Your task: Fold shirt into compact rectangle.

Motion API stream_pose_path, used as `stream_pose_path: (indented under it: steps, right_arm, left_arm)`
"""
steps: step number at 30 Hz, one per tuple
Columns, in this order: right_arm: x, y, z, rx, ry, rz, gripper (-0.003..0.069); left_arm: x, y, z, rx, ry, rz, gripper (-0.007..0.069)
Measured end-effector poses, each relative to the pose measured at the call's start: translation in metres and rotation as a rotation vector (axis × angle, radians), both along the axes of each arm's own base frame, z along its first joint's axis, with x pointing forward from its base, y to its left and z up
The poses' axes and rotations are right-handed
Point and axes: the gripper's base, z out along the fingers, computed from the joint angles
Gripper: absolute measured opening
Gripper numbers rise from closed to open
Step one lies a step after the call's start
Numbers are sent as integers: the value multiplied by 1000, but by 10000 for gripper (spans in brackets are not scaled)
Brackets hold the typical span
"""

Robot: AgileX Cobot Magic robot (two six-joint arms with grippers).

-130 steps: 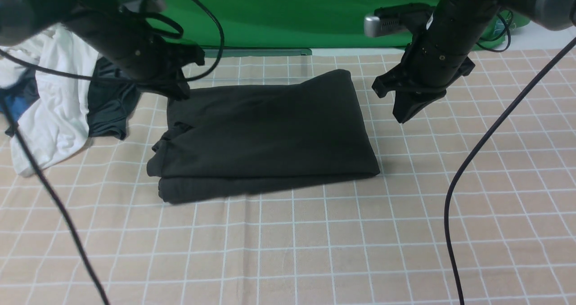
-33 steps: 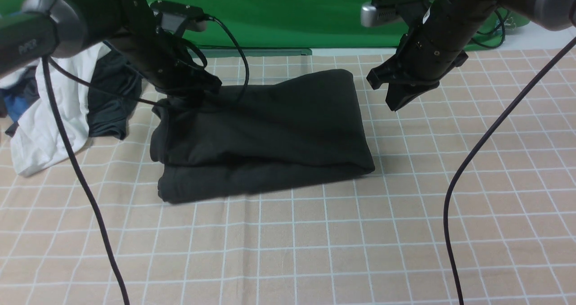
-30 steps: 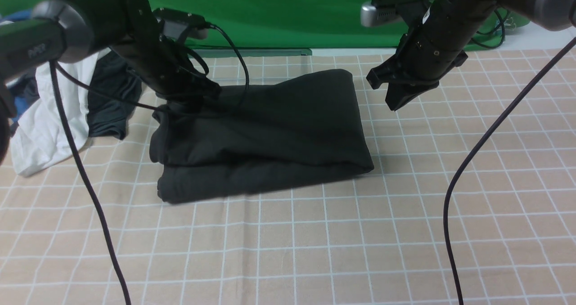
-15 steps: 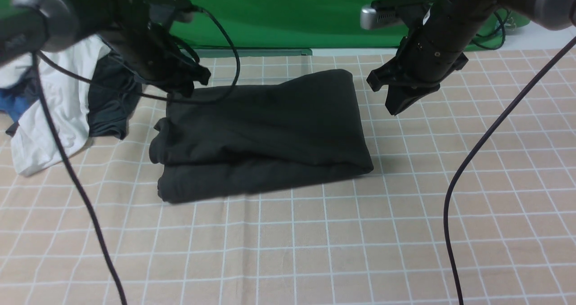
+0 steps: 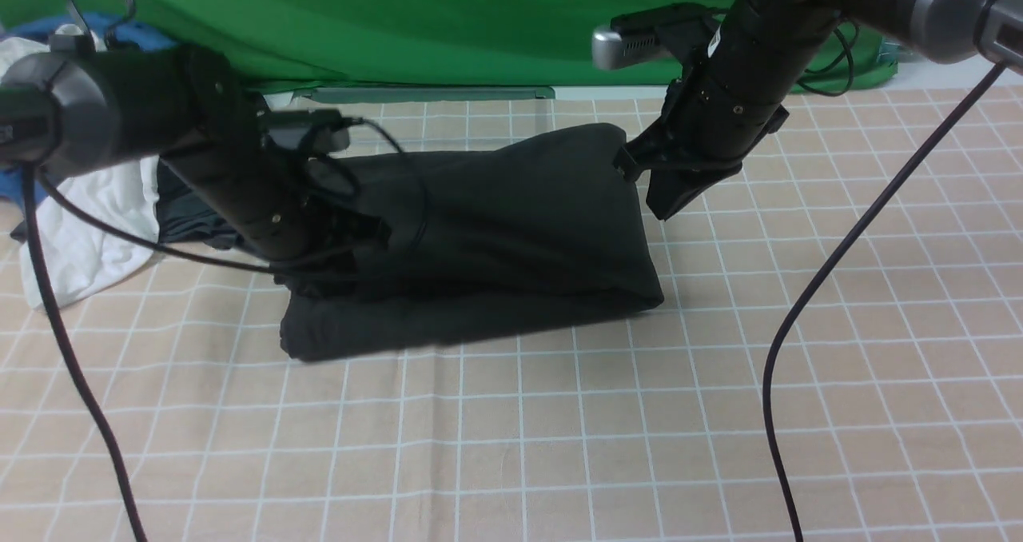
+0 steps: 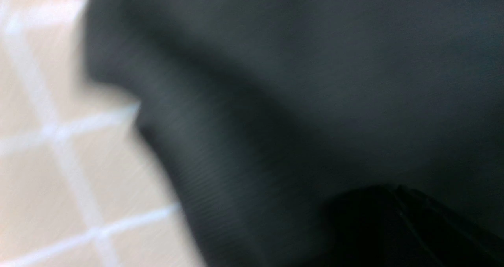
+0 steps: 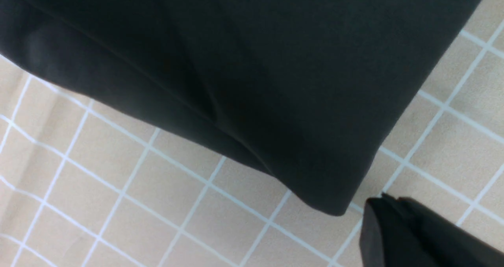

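Matte black cotton: the shirt [image 5: 487,238] lies folded in a thick, uneven rectangle on the checked bench [image 5: 559,430]. I see my left tool [image 5: 340,262] pressed low into the shirt's left edge, jaws clenched; whether cloth is pinched between them I cannot tell. My right tool [image 5: 667,202], closed and empty, hangs just beside the shirt's far right corner. The left wrist view shows blurred black fabric [image 6: 299,101] filling most of the frame. The right wrist view alone shows the stacked fold layers at the corner [image 7: 252,101].
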Motion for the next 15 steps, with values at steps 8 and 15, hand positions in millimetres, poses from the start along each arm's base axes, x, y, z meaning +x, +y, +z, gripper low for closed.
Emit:
stream_pose_path:
  steps: [8,15]
  right_arm:
    - [0,4,1,39,3,-6,54]
    - [2,5,2,54,-25,-13,54]
  left_arm:
    - [-4,1,29,-39,-85,47,17]
    - [-3,-26,37,-153,-159,24,17]
